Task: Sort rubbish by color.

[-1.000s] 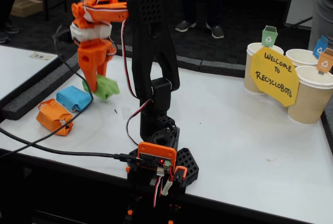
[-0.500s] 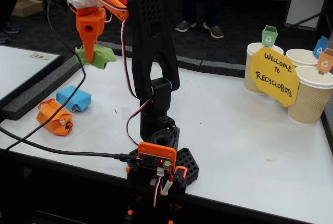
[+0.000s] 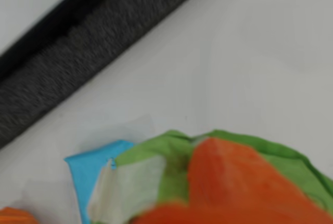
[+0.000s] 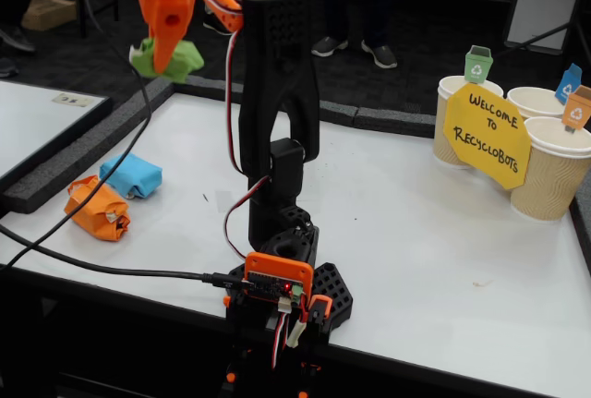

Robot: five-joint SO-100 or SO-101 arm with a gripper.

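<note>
- Claw [image 4: 169,54] clamped on the green bundle [image 4: 166,58]; it has gone up over the last second, from just above the desk [image 4: 443,250] to high in the air at upper left of the fixed view.
- Wrist view confirms the hold: green bundle [image 3: 229,151] fills the bottom of the frame against an orange finger [image 3: 234,182], desk far below.
- Blue bundle [image 4: 131,174] and orange bundle [image 4: 96,209] unchanged, lying beside each other near the desk's left edge; blue one [image 3: 91,169] also peeks out under the load in the wrist view.
- Cups [image 4: 552,172] with coloured tags sit far right behind a yellow sign [image 4: 487,135], well apart from the claw.
- Judgement: pick and lift done for green; the carry across to the green-tagged cup [image 4: 457,112] is next, two bundles left to sort.
</note>
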